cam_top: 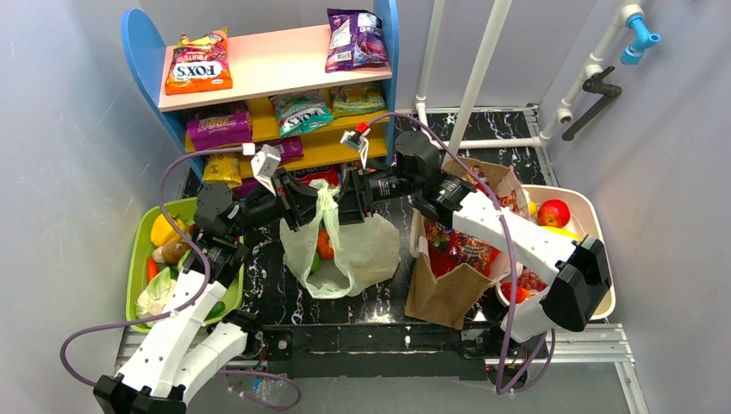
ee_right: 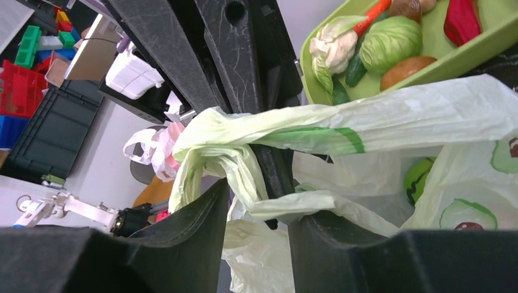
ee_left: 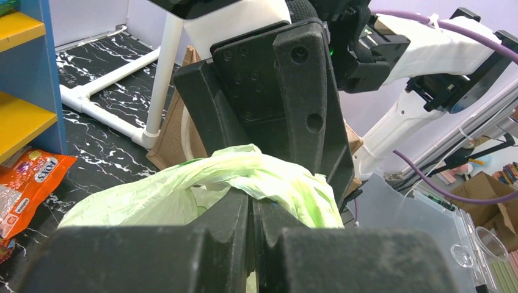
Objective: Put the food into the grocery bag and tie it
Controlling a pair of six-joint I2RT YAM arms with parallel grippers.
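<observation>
Meeting over the grocery bag [cam_top: 362, 250] at the table's centre, both grippers sit at its handles. We see the left gripper [ee_left: 252, 210] clamped tight on a twisted pale-green handle. The right gripper [ee_right: 259, 210] has its jaws apart with bunched plastic between them; whether they press it, we can't quite tell. An orange-red piece [cam_top: 324, 246] lies inside the bag. Green tray [cam_top: 134, 267] at nine o'clock of it, brown paper bag [cam_top: 444, 293] at three.

Far, left of centre: blue-sided shelf [cam_top: 276, 65], orange Fox's packet [cam_top: 198, 65] and purple packet [cam_top: 355, 39] lying on its pink top board. Right of centre: brown paper bag [cam_top: 444, 297], standing open on black marbled table [cam_top: 267, 280]. Green tray [cam_top: 135, 259] at left edge, beige basin [cam_top: 576, 193] at right, white pipes [cam_top: 478, 69] far behind.
</observation>
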